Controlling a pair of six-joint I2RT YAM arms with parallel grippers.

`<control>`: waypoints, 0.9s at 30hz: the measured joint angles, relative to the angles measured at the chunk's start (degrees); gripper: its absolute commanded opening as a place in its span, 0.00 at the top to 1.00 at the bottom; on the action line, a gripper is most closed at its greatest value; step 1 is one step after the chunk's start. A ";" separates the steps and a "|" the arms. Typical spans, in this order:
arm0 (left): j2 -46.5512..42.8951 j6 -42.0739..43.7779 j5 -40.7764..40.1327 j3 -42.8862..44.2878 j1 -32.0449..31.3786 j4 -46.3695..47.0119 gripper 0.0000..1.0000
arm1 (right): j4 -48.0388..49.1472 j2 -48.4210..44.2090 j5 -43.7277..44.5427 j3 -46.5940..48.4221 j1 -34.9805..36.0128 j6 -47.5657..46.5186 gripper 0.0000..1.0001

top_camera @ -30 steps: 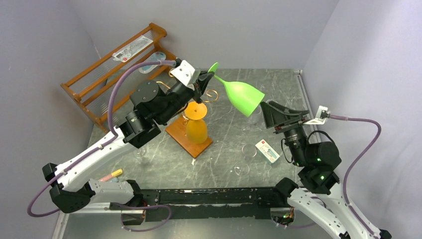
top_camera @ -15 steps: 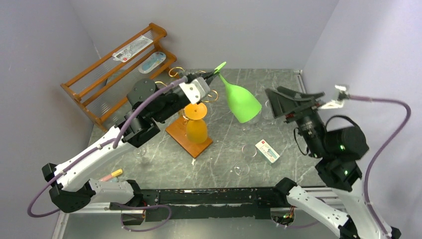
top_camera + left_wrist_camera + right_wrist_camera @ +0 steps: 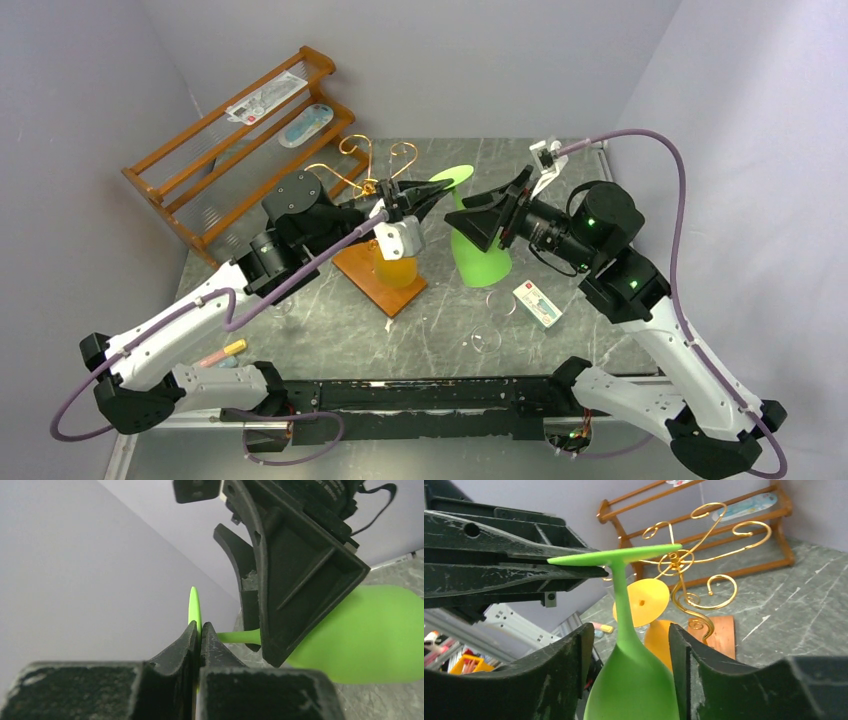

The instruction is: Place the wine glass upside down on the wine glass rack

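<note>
Pinching the slippery-looking glass [image 3: 478,255] by its thin foot [image 3: 614,555], the left pincer [image 3: 199,630] probably needs the spread right pincer [image 3: 630,630] around the stem [image 3: 621,605].

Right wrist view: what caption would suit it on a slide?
Upside-down green wine glass, foot pinched by the left gripper, stem between the fingers of the right gripper, gold rack behind.

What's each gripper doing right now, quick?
Left gripper: closed, pinching the green wine glass by its foot.
Right gripper: open, jaws either side of the glass's stem.
</note>
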 measured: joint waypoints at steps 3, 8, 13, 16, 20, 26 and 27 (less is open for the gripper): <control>-0.09 1.11 1.68 0.09 0.00 -1.99 0.95 | 0.04 0.07 -3.06 -0.04 0.00 0.00 0.49; -0.46 2.99 2.78 0.20 0.00 -6.69 0.95 | 0.35 -0.22 -6.49 -1.11 0.00 0.13 0.66; -1.84 4.48 2.58 0.33 0.00 -10.71 0.95 | 0.68 1.42 -9.05 -1.51 -0.09 0.81 0.74; -2.25 4.98 2.54 0.33 0.00 -12.17 0.95 | 1.75 2.60 -10.27 -2.54 -0.09 1.42 0.74; -2.27 5.38 2.56 0.33 0.00 -13.79 0.95 | 3.34 2.67 -10.78 -4.20 -0.09 2.14 0.83; -2.75 5.51 2.49 0.04 0.00 -14.16 0.95 | 5.68 2.78 -11.69 -5.22 -0.11 2.40 1.00; -2.91 5.49 2.47 -0.11 0.00 -14.08 0.93 | 5.84 2.89 -11.74 -5.22 -0.11 2.34 1.00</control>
